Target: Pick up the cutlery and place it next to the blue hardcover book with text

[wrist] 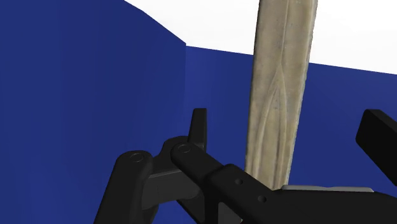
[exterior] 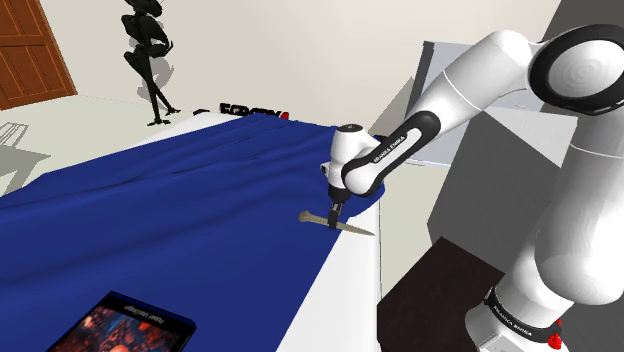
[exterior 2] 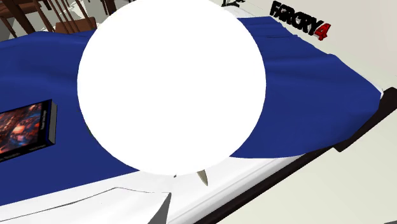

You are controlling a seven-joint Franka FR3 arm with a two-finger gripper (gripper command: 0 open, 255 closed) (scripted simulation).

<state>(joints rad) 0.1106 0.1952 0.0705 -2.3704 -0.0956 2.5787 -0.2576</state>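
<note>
Straddling cutlery [wrist: 283, 95], gripper [wrist: 286, 118] has fingers apart, neither touching it. Cutlery [exterior: 337, 222] seems to lie where cloth [exterior: 180, 200] meets white bed edge [exterior: 350, 275], well apart from book [exterior: 130, 325]. Risks: thin piece on soft cloth, so fingers may shut above it; nudge could tip it off edge.
</note>
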